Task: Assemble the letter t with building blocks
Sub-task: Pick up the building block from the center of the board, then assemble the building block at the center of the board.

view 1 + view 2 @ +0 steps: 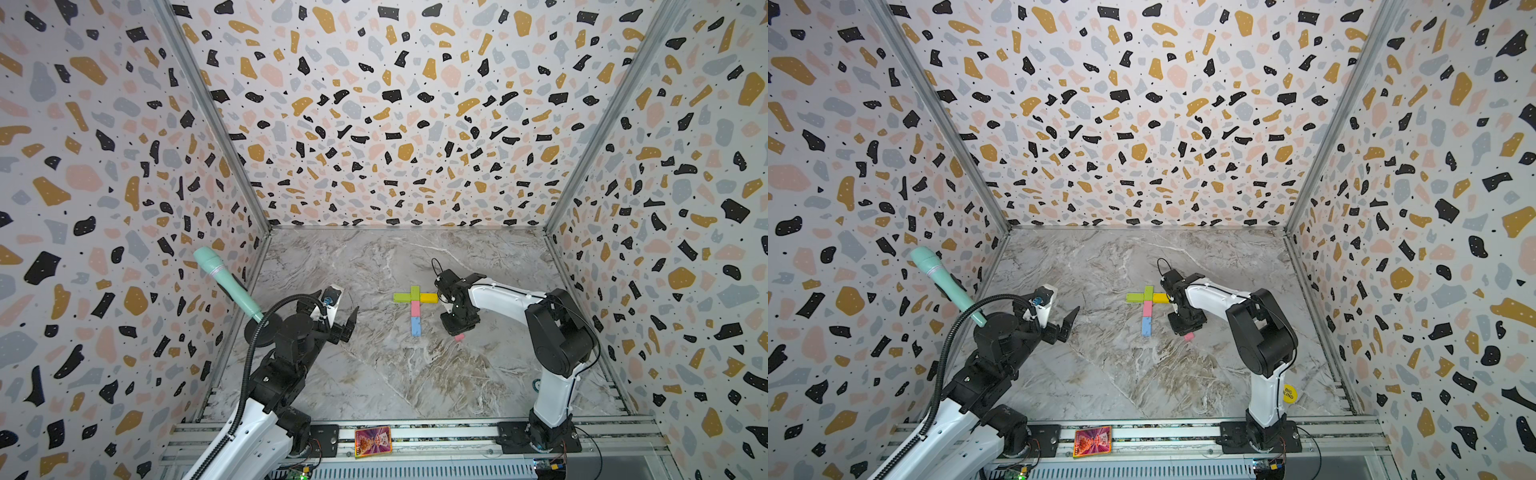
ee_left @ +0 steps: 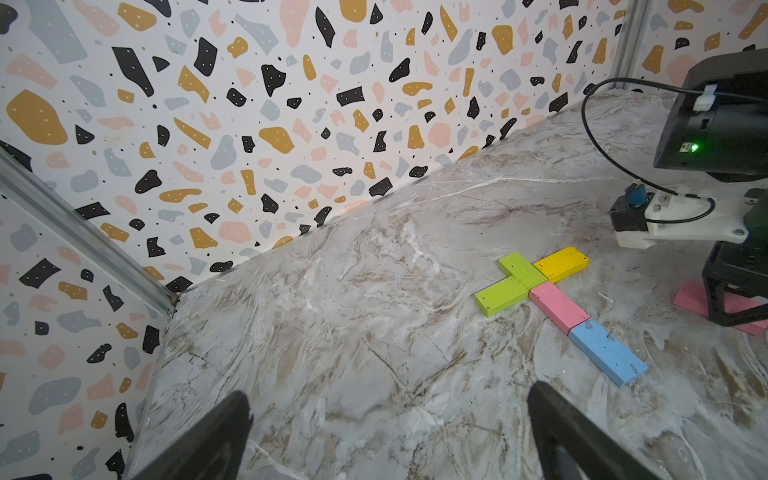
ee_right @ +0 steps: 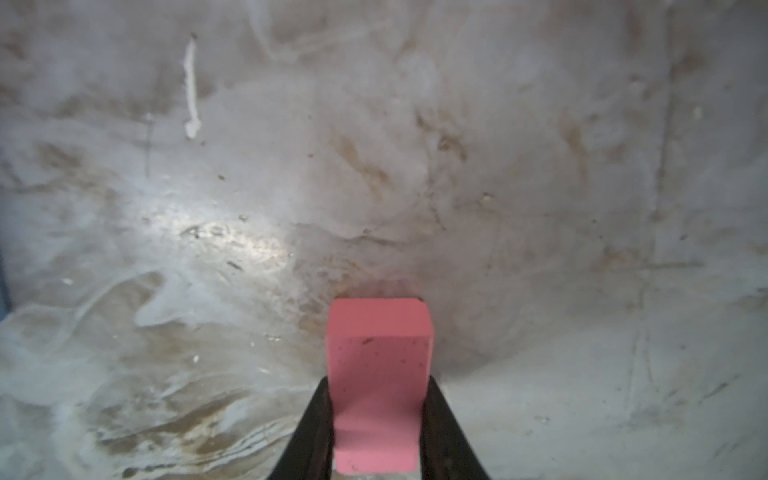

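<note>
Right wrist view: right jaws clamp pink brick (image 3: 380, 374); top views: unfinished letter t (image 1: 415, 307) just beside; left jaws wide, empty.

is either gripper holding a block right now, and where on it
The right gripper is shut on the loose pink block, pinching its two long sides. The left gripper is open, holding nothing.

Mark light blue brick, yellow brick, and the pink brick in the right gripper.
light blue brick (image 2: 609, 351): left wrist view, middle of top face.
yellow brick (image 2: 561, 262): left wrist view, middle of top face.
gripped pink brick (image 3: 380, 386): right wrist view, middle of broad face.
</note>
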Controlling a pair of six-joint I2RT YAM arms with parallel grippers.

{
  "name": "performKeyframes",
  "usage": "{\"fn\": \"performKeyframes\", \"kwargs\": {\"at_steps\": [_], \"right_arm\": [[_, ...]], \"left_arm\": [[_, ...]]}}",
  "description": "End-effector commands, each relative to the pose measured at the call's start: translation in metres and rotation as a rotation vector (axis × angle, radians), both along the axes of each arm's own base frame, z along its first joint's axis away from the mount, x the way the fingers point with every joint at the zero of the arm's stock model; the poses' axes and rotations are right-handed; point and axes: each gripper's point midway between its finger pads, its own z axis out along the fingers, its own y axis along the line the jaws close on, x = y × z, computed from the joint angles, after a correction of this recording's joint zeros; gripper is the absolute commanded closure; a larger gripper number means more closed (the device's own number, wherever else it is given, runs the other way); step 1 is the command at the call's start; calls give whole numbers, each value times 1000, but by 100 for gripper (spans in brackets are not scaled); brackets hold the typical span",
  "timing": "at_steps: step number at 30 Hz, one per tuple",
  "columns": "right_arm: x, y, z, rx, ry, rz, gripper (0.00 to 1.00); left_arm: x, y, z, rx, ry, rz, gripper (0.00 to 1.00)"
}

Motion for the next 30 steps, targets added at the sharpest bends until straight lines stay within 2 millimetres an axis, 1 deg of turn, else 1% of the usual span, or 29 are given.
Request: {"fn": "performKeyframes", "kwargs": {"at_steps": [1,3,4,6,8,11,13,14,16,18,20,24,26,30], "right_arm": [[5,14,23,18,-77,169,99],[10,19,35,-2,-185,289,100],[10,22,40,2,-206,345,100],[-2,35,50,84,-195,502,100],[-2,41,61,109,-222,585,98],[2,40,70,90,-281,702,99],[2,36,69,66,-293,764,99],[5,34,69,51,-305,778,100],[4,38,73,77,-306,793,100],[4,42,76,112,-260,786,100],[5,46,74,123,-241,811,100],[14,55,76,94,-307,859,100],[18,55,75,81,-320,866,100],[17,54,70,56,-311,898,100]], "left_arm": [[1,-3,9,-3,-35,-14,1],[0,-3,10,-5,-38,-14,1],[0,-3,9,-4,-38,-15,0],[0,-3,9,-4,-39,-16,1],[0,-2,9,-5,-39,-13,1],[0,-2,10,-6,-43,-13,0],[-1,-2,11,-6,-44,-12,1],[-1,-2,11,-7,-47,-10,0],[-1,-1,11,-7,-48,-9,1],[-1,-1,11,-8,-49,-8,1],[-1,-2,12,-8,-49,-10,1],[-1,-1,12,-7,-48,-10,1],[-1,-1,11,-6,-47,-6,1],[-1,0,11,-5,-46,-4,1]]}}
